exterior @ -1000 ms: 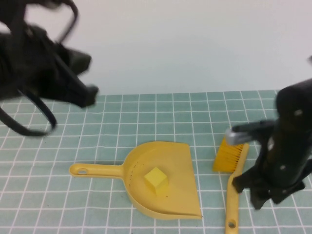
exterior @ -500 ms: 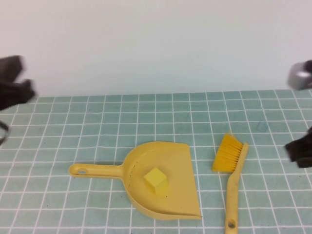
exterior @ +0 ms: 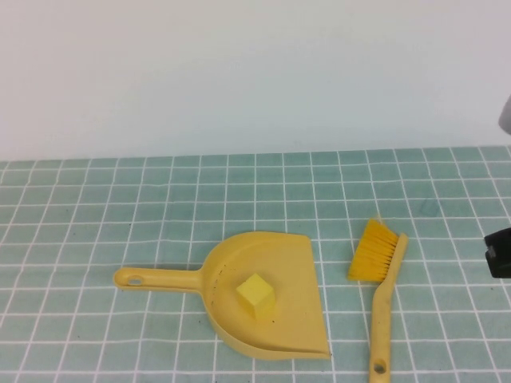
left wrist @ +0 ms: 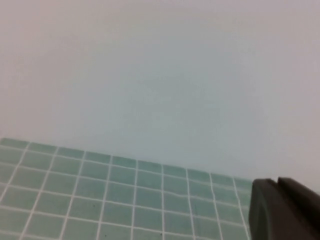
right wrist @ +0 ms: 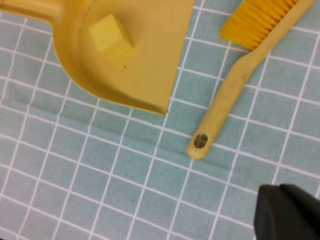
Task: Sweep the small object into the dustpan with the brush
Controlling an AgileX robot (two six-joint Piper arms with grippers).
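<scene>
The yellow dustpan (exterior: 279,307) lies flat on the tiled table, its handle pointing left. The small pale-yellow cube (exterior: 255,296) sits inside its scoop. The yellow brush (exterior: 381,307) lies just right of the dustpan, with its bristles (exterior: 371,257) toward the far side and nothing holding it. The right wrist view shows the dustpan (right wrist: 145,45), the cube (right wrist: 110,34) and the brush (right wrist: 235,85). My right gripper (right wrist: 280,192) is shut and empty. My left gripper (left wrist: 278,186) is shut and empty, facing the wall, and is out of the high view.
A dark part of my right arm (exterior: 499,251) shows at the right edge of the high view. The table is covered in a green tiled cloth (exterior: 120,207). A plain white wall rises behind it.
Both arms have pulled back, the left one out of the high view to the left and the right one to its right edge. The right gripper has left the brush, which lies still.
</scene>
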